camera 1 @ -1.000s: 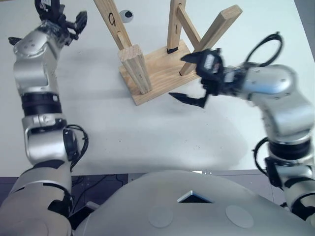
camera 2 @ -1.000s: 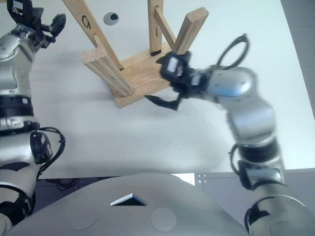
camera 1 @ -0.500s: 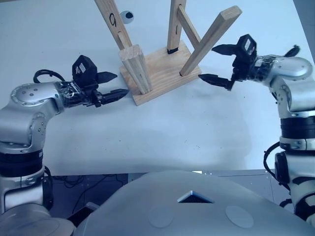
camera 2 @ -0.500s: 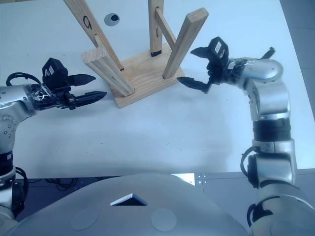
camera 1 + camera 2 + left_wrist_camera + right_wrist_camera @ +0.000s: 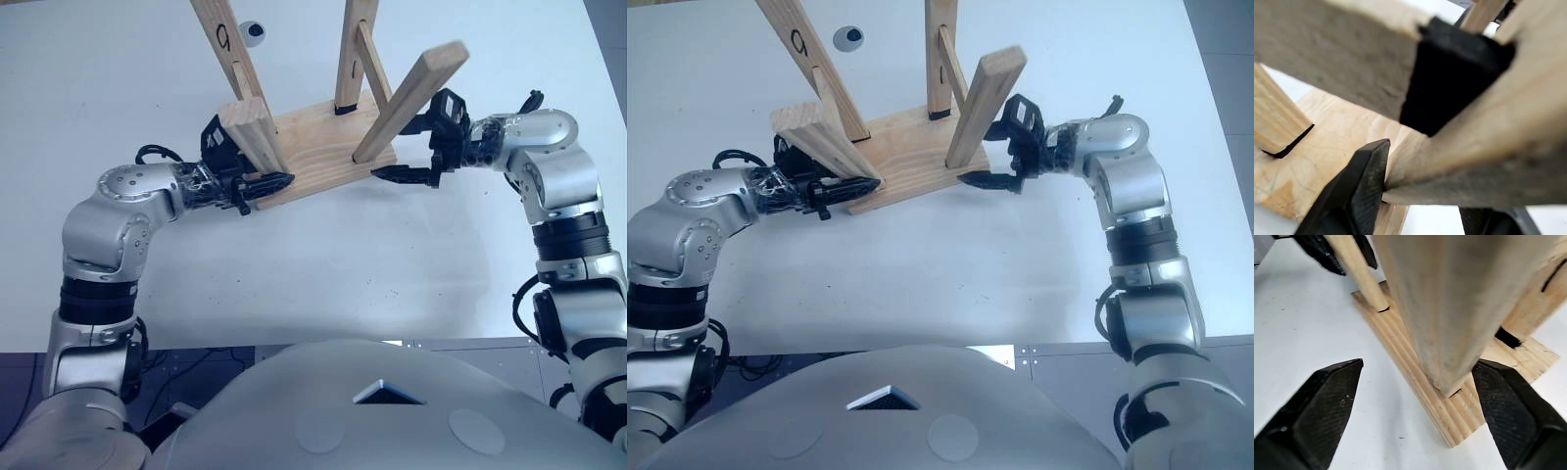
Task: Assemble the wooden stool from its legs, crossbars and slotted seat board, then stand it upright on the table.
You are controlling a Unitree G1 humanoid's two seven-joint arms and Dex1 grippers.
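Note:
The wooden stool lies upside down on the white table, its seat board (image 5: 318, 147) down and its legs pointing up and outward. My left gripper (image 5: 266, 183) is at the board's front left corner, shut on the base of the front left leg (image 5: 250, 132); in the left wrist view one finger (image 5: 1364, 181) presses that leg (image 5: 1474, 147). My right gripper (image 5: 400, 149) is open at the board's right end, one finger on each side of the slanted front right leg (image 5: 407, 103). In the right wrist view that leg (image 5: 1459, 308) stands between both fingers (image 5: 1317, 406) without touching them.
A small round grey disc (image 5: 253, 30) with a dark centre lies behind the stool. The two rear legs (image 5: 348, 49) rise past the top of the eye views. Bare table (image 5: 294, 274) stretches from the stool to the front edge.
The left arm swung from the far left corner in to the stool and closed on the front left leg. The right gripper came around the front right leg. The stool has turned slightly and tilted.

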